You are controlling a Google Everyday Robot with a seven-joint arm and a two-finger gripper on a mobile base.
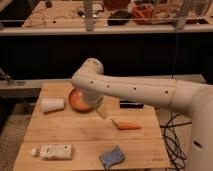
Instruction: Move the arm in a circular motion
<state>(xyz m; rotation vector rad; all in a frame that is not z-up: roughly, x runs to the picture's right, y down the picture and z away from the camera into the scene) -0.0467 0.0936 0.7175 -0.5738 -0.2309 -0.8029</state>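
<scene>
Here, arm reached in over right edge of counter, end effector well above surface near middle, beside orange bowl, jaws spread wide, gripping nothing, carrot near.

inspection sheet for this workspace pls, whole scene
surface: wooden table, slatted top.
job's things: arm comes in from the right, elbow above the table's back.
clutter: orange bowl; white cup on its side; carrot; white bottle lying flat; blue sponge; dark object behind the arm.
grippers: gripper points down between bowl and carrot, fingers open, nothing seen held.
cables: dark cables hang right of the table.
surroundings: cluttered bench behind.
</scene>
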